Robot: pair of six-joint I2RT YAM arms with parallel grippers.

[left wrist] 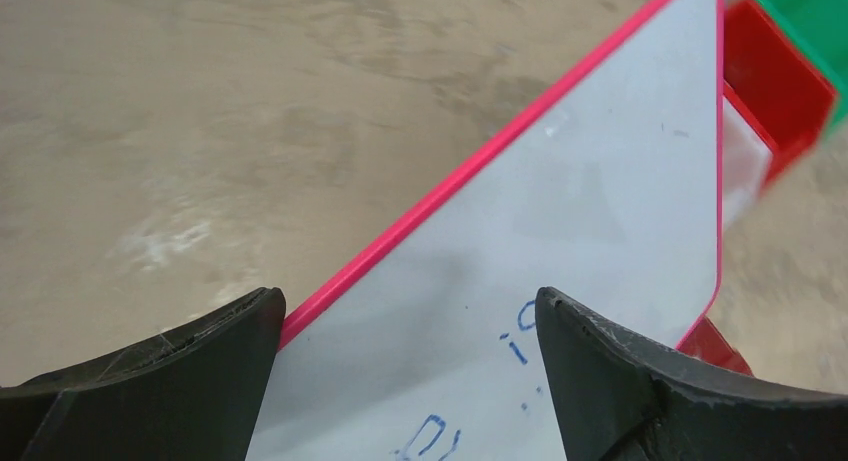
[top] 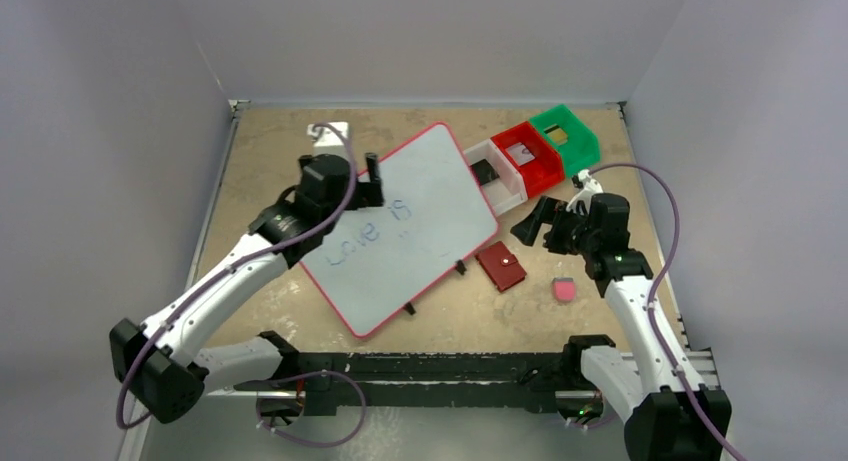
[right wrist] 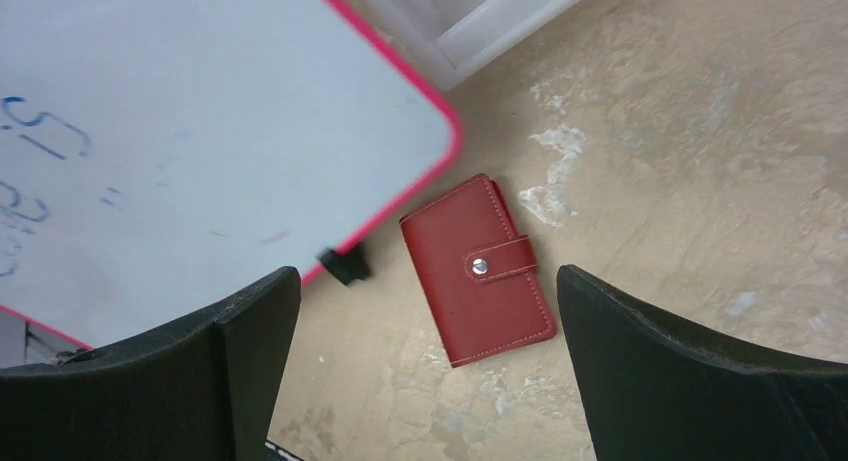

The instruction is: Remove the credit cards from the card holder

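One closed card holder (right wrist: pixel 478 281) is lying on the bench (right wrist: pixel 680 131), just beside a corner of the single whiteboard (right wrist: pixel 200 111). The left fingers (left wrist: pixel 200 381) and right fingers (right wrist: pixel 660 371) are hanging released, grasping nothing. Three bins are sitting together: white bin (top: pixel 497 171), red bin (top: pixel 528 156), green bin (top: pixel 565 136). One pink block (top: pixel 564 290) is lying nearby.

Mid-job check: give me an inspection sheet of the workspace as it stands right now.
Surface: tan table, pale scuffs.
Job's things: card holder closed, tab snapped, flat on the table; credit cards not seen.
Clutter: whiteboard with blue writing; white bin, red bin, green bin; pink block.
Tools: left tool open over the whiteboard; right tool open, clear of the card holder.
Cables: purple cables loop along both arms.
Surroundings: grey walls.
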